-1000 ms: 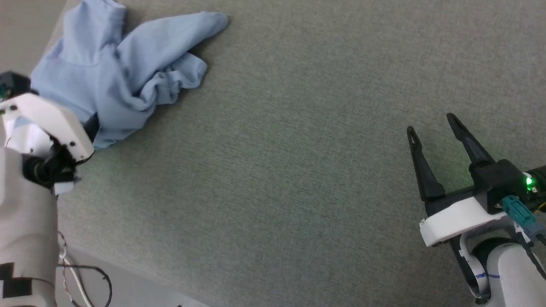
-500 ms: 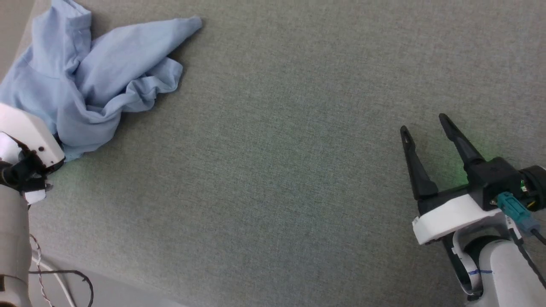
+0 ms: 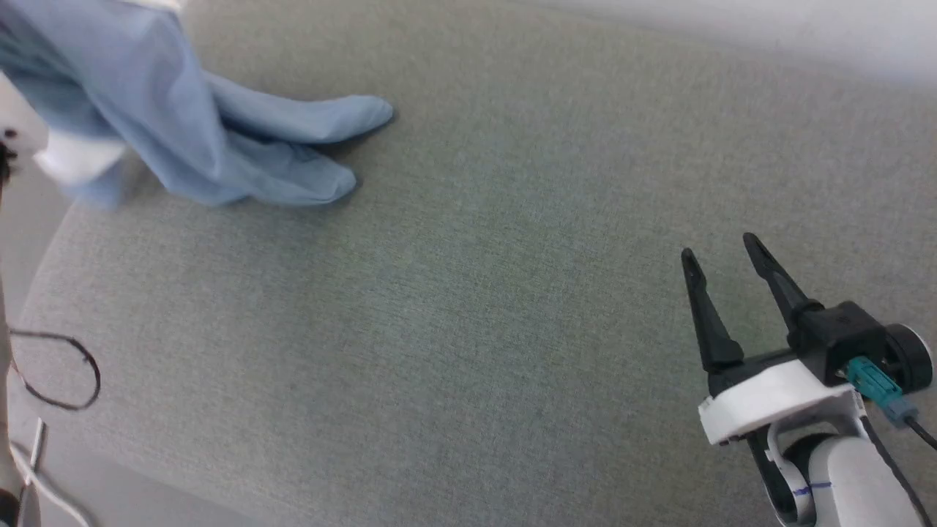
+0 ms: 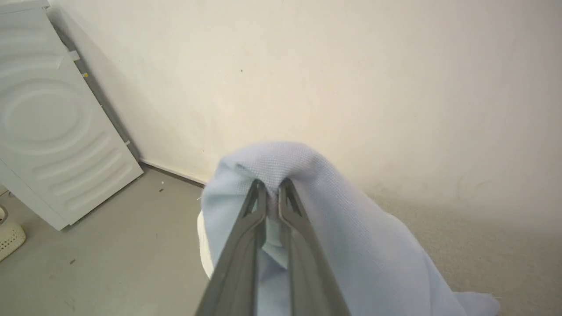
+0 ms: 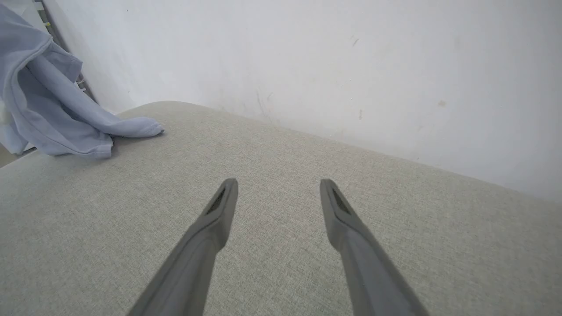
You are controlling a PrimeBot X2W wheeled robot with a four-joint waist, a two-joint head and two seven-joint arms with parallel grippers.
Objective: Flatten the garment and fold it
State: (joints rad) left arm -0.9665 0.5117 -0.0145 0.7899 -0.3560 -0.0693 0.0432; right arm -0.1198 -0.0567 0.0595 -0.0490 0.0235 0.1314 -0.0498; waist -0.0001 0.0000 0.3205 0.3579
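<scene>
One light blue shirt (image 3: 183, 124) is at the far left corner of the grey pad (image 3: 476, 307), part raised, part lying. Two limp lobes rest on the pad, and the rest hangs up toward the left edge. The left gripper (image 4: 272, 189) pinches a fold of it, fingers pressed together with cloth draped over the tips. The right gripper (image 3: 719, 247) hovers over the pad's near right, fingers spread with nothing between them, well apart from the shirt. A pale wall (image 5: 307, 66) stands behind, and a white appliance (image 4: 52, 131) stands on the floor past the corner.

The step in hand looks like hauling the bunched shirt toward the middle for spreading. To do it well, hold the lift low so the trailing cloth slides rather than flips. The right gripper should find a second edge, a hem or a shoulder, before any tension goes on, since a single pinch may slip.
</scene>
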